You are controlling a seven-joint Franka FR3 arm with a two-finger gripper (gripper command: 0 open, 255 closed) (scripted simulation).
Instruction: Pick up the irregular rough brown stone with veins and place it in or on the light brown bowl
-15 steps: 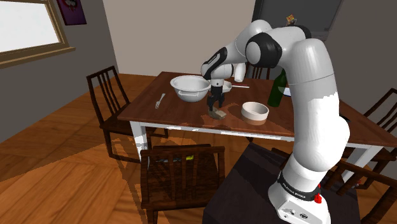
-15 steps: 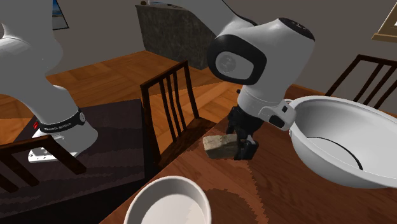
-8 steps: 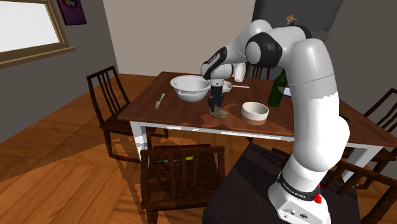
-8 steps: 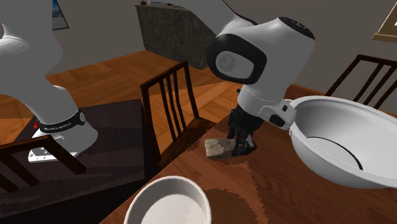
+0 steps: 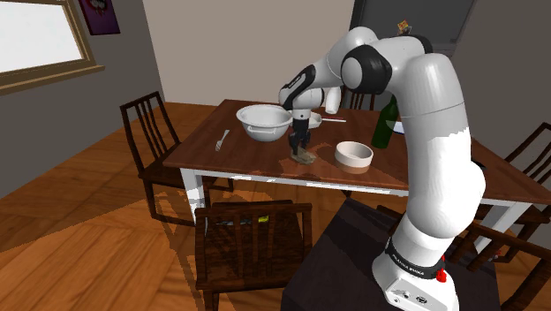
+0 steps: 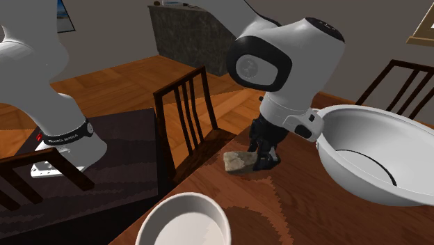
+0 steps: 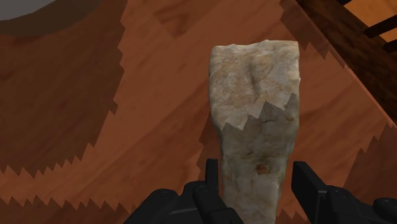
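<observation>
1. The stone [image 6: 240,162], pale tan-brown and rough, lies flat on the wooden table [image 5: 238,155], close to the table's near edge in the shoulder view.
2. The black gripper [image 5: 301,147] comes straight down on it. Its jaws are clenched on the stone's narrower end, one finger [image 7: 212,181] on each side, and the wider end sticks out past the fingertips. The stone rests on the wood, not lifted.
3. Just to the shoulder view's right of the stone sits the light brown bowl [image 5: 354,155], upright and apart from it.
4. To the shoulder view's left and a little farther back stands a big white bowl [image 5: 264,122], near the gripper's wrist.
5. Farther left a fork [image 5: 222,140] lies on the table. At the far right stands a dark green bottle [image 5: 385,122].
6. A dark wooden chair [image 5: 252,243] is drawn up at the table's near side.
</observation>
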